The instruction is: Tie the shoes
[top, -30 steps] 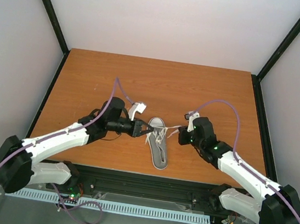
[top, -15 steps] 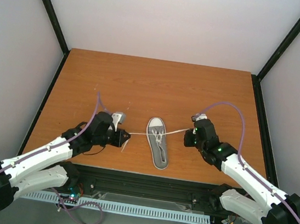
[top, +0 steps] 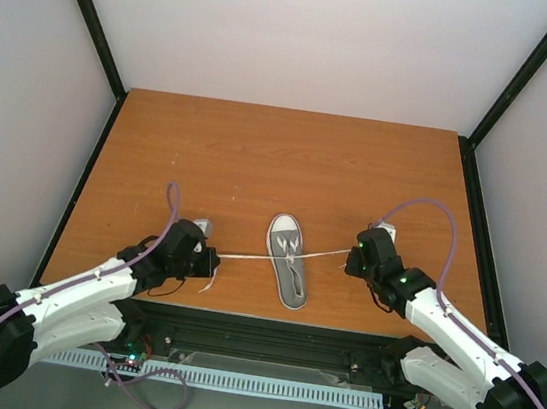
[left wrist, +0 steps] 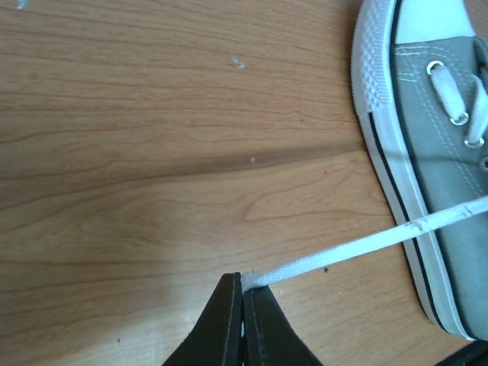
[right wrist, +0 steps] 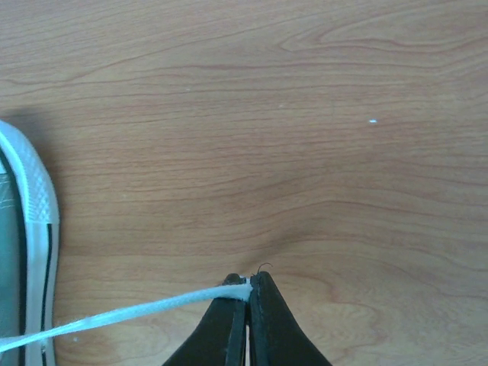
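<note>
1. We see the shoe (top: 288, 260) lying flat on the bench (top: 290, 156). Its white toe points away from the arms.
2. The left claw (top: 212, 257) is to the left of the shoe, well apart from it. It is pinched closed on the left lace (top: 244, 256), short of its tip.
3. The left lace runs in a straight, tight line from the middle of the shoe out to that claw.
4. The right claw (top: 352, 257) is to the right of the shoe, also well apart. It is pinched closed on the right lace (top: 322, 254), a little short of its tip.
5. The right lace is stretched straight too, from the middle of the shoe out over its white side.
6. The shoe sits between the two claws.
</note>
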Tool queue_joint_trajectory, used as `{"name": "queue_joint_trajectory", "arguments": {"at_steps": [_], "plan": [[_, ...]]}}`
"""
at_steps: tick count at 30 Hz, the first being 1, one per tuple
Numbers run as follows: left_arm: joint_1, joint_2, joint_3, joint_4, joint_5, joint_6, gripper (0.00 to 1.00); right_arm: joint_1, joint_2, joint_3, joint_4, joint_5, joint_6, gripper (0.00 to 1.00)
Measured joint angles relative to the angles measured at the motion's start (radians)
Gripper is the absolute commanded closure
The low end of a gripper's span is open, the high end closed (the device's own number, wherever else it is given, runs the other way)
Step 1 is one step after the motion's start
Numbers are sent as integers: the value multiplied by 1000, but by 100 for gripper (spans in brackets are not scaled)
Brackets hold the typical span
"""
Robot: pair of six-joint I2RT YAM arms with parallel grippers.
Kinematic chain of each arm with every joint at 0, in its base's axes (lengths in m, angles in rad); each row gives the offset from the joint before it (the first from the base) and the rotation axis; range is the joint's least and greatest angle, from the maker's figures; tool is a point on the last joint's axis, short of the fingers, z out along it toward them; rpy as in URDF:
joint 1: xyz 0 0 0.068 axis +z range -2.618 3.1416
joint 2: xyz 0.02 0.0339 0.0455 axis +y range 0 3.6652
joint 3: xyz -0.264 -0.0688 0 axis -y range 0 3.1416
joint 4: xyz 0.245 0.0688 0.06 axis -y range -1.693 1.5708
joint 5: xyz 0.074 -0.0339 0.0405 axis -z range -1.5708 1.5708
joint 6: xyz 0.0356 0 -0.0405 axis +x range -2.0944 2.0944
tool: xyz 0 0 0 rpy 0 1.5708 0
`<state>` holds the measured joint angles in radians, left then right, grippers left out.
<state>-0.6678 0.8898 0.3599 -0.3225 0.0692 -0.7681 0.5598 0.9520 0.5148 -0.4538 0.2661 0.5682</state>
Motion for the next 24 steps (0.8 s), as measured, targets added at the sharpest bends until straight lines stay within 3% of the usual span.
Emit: {"name": "queue_joint_trajectory", "arguments": {"at_steps": [20,21,24], "plan": [[80,156,-5,123,43,5,97,-113,-9,-97,29,-133,77,97],[81,159,-4,123,46,8,91,-113,-9,-97,31,-134,80,97],[83,159,3,112,47,35,35,-114,-14,-97,27,-132,89,81]]}}
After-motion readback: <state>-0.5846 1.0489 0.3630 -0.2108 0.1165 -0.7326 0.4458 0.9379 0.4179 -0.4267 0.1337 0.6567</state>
